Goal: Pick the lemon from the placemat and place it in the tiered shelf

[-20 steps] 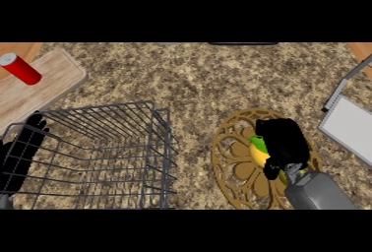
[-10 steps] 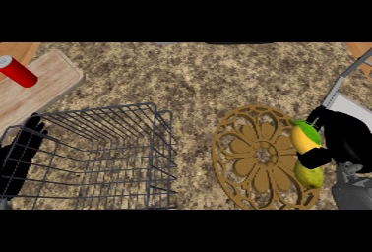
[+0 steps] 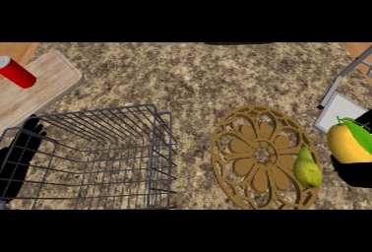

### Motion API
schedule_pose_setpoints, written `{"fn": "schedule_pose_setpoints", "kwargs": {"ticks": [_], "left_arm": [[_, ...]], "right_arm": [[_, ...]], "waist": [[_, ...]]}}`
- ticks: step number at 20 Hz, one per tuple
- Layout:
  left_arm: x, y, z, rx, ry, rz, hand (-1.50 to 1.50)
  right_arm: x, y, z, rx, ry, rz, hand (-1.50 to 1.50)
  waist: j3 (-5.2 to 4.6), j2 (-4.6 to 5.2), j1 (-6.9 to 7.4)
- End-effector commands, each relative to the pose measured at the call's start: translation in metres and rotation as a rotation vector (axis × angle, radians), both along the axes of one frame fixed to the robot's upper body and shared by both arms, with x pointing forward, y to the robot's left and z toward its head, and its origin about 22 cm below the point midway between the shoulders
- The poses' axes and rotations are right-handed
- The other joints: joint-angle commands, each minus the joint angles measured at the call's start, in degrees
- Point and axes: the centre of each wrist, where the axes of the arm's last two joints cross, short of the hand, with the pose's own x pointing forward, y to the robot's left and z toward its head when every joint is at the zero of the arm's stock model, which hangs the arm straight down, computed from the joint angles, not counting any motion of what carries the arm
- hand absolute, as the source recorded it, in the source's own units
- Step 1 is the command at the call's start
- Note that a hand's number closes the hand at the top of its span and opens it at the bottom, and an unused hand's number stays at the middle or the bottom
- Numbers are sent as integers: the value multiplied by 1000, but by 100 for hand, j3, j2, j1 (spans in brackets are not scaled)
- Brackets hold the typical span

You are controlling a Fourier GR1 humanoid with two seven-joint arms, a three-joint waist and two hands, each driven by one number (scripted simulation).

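The right hand [image 3: 356,170] shows at the view's right edge, low, its black fingers curled round the lemon [image 3: 347,143], which it holds up clear of the desk [image 3: 218,83]. The lemon's long axis runs roughly toward and away from the robot, and a green leaf lies along its outer side. Just left of that hand a green pear [image 3: 307,167] rests on the right rim of the round brown mat [image 3: 258,157], long axis near upright in the view, narrow end pointing away. Well to the left stands the wire shelf [image 3: 102,157], and the left hand [image 3: 22,155] shows behind its left wall, fingers straight and pointing away, holding nothing. Beyond the right hand lies a grey tray [image 3: 335,108] at the desk's right edge. Far to the left, beyond the left hand, a wooden board [image 3: 44,88] carries a red can [image 3: 16,72]. No writing can be read on anything.
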Motion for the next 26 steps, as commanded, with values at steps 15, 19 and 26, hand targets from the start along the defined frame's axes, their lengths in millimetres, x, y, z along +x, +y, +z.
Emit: {"fn": "schedule_pose_setpoints", "kwargs": {"ticks": [15,19,26], "left_arm": [[17,-10,-17,-6,6,-34,0],[11,-10,-17,-19,18,-24,0],[11,-14,-14,-10,19,-41,0]], "right_arm": [[-61,-25,145,68,-383,-117,150],[-51,-26,159,-86,-336,-224,150],[-33,-56,194,-111,-297,-270,150]], "waist": [[-65,48,-10],[-80,56,-1],[-67,71,89]]}}
